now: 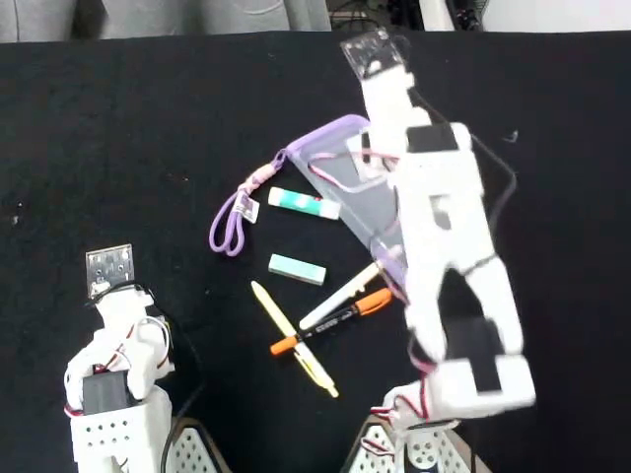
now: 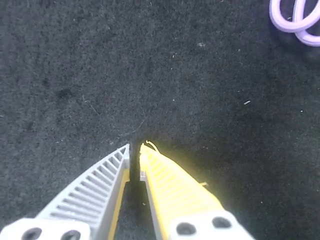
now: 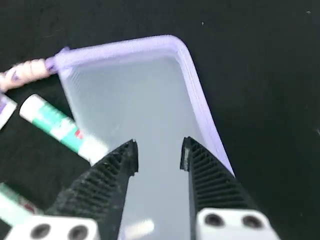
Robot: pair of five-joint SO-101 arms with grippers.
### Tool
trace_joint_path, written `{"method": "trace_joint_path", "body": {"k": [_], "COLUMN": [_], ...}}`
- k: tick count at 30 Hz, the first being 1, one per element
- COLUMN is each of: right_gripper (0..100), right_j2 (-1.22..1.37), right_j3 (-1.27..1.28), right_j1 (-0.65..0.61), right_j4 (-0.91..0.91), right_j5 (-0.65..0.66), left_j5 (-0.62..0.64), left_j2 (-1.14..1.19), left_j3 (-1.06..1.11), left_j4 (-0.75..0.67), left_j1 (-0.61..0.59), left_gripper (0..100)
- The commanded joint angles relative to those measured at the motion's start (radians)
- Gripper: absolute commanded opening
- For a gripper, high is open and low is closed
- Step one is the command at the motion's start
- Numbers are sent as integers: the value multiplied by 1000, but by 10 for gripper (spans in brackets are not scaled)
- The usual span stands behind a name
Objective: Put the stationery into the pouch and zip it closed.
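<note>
Lilac-edged clear pouch (image 1: pixel 340 182) lies flat; right gripper (image 3: pixel 159 152) hovers above it, jaws parted, empty; left gripper (image 2: pixel 135 149) sits well apart from the pouch, closed on nothing; glue stick (image 1: pixel 304 203), eraser (image 1: pixel 297 268) and pens (image 1: pixel 330 323) lie beside the pouch.

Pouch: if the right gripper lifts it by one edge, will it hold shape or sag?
Probably sags: the pouch looks like thin clear plastic lying flat. Its smooth face may slip from the open right gripper. Likely light, being thin.

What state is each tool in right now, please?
Left tool: closed, holding nothing.
Right tool: open, empty, above the pouch.
</note>
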Motion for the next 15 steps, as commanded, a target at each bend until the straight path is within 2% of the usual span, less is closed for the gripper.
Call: {"method": "trace_joint_path", "body": {"k": [1, 6, 15], "right_gripper": [152, 152, 152], "right_j2": [133, 305, 285], "right_j3": [-219, -354, -384], "right_j1": [-29, -63, -89], "right_j4": [-20, -17, 173], "right_j5": [48, 160, 172], "left_j5": [-3, -3, -3], "left_j2": [-8, -8, -8], "left_j3": [24, 24, 24], "left_j4": [-18, -18, -18], "left_j1": [-8, -7, -8], "left_gripper": [47, 47, 47]}}
